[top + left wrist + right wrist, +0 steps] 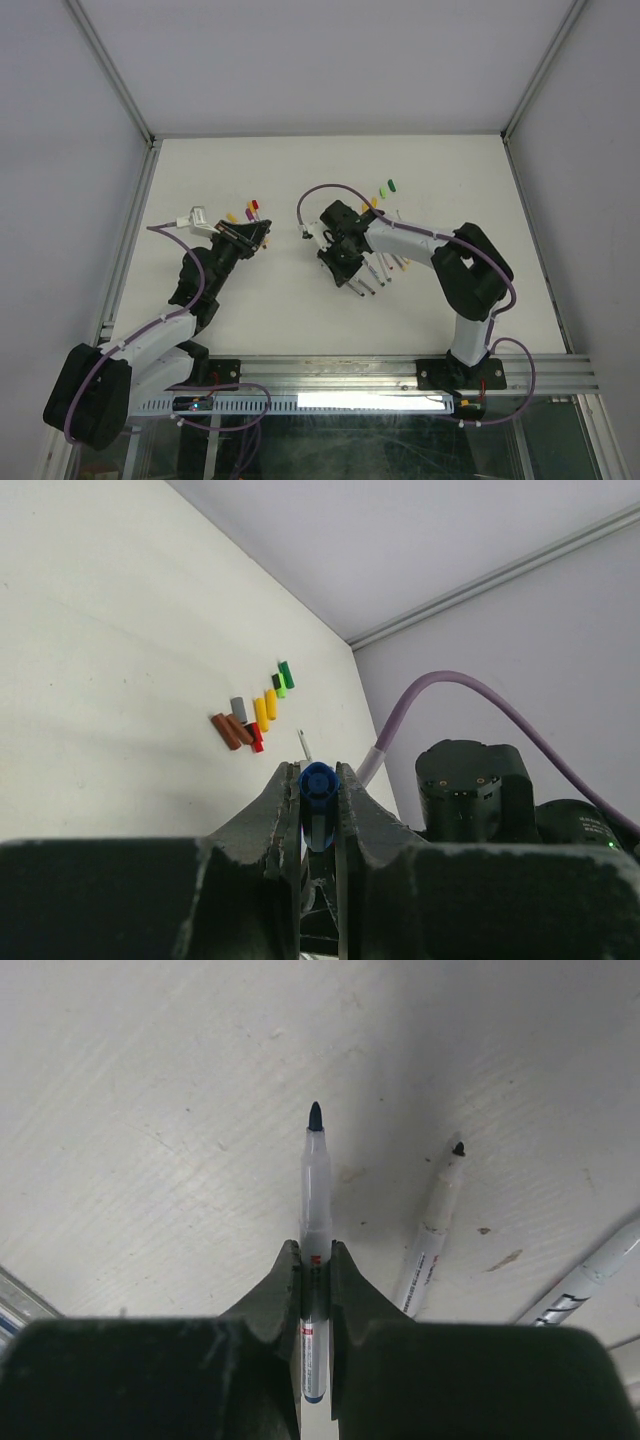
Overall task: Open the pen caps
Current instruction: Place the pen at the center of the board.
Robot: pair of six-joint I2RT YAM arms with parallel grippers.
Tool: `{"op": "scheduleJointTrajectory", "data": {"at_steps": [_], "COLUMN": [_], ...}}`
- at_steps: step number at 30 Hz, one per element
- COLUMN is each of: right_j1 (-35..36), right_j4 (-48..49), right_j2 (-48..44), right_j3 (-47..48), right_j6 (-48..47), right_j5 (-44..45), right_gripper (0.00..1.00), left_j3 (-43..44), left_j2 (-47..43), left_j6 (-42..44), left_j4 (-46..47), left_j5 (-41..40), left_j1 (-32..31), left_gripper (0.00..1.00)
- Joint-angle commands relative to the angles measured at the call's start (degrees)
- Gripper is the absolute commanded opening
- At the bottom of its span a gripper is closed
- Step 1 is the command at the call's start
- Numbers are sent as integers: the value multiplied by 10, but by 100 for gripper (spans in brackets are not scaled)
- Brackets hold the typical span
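Nearest the left wrist lens, the dark fingers point(280, 815) of the left gripper point(318, 772) are seen pressed together on a small blue bullet-shaped plastic cap point(318, 792), with its end turned outward past the fingertips. Ahead of those fingertips and slightly to their left, a cluster of loose plastic caps point(262, 713) is laid on the white table point(100, 630). Dark red and grey ones are closest, then a red one, two yellow, and two green farthest out. A purple cable point(440, 692) is arched to that gripper's right.

In the right wrist view, the right gripper point(316, 1252) is clamped on a long thin white pen barrel point(316, 1185), whose uncapped dark tip is pointed straight out beyond the fingertips. Just to the right of that gripper a second uncapped white pen point(430, 1235) is laid on the table, and a third white barrel point(590, 1272) is seen farther right.

From above, the two grippers are held near each other but apart.
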Motion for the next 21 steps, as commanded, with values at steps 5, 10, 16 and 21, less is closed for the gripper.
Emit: {"op": "scheduleJointTrajectory", "data": {"at_steps": [5, 10, 16, 21], "right_j1": [-6, -22, -42, -42], "right_j4": [-33, -33, -30, -42], "right_j2": [12, 6, 0, -1], "right_j3": [31, 30, 29, 34], "right_j6": [-22, -29, -35, -38], "right_j5": [40, 74, 98, 60], "right_gripper": [3, 3, 4, 4], "left_j3": [-9, -12, -11, -9], "left_j2": [-2, -6, 9, 16], "left_j6": [-14, -18, -27, -30], "left_j4": [7, 6, 20, 25], "left_j5": [2, 2, 12, 19], "left_j1": [1, 1, 2, 2], "left_gripper": [0, 0, 0, 0]}}
